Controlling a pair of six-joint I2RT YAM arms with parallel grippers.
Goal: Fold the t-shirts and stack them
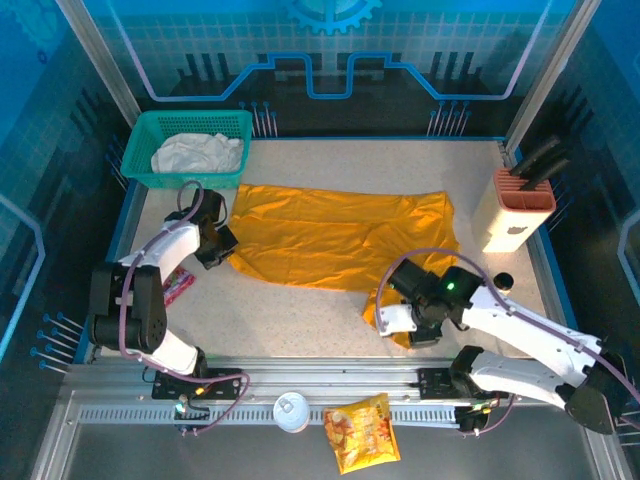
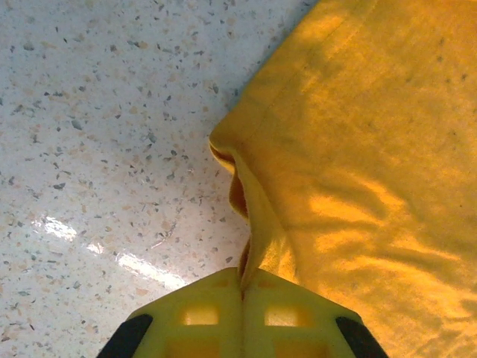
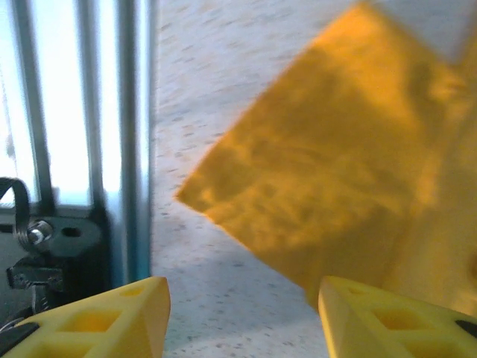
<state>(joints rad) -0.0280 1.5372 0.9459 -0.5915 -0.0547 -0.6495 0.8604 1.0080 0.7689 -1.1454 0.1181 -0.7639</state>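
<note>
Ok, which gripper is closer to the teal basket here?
Left. The left gripper sits just in front of the basket, at the orange shirt left edge; the right gripper is far off by the shirt's near right corner.

A robot lab cell: a speckled desk (image 1: 300, 310) fenced by blue gear-printed panels (image 1: 420, 45), with a left arm (image 1: 168, 246) and a right arm (image 1: 520, 325) bolted to an aluminium rail (image 1: 330, 378)

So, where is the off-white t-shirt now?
In the top view, the off-white t-shirt lies bunched inside the teal basket at the far left corner, behind the mustard t-shirt.
</note>
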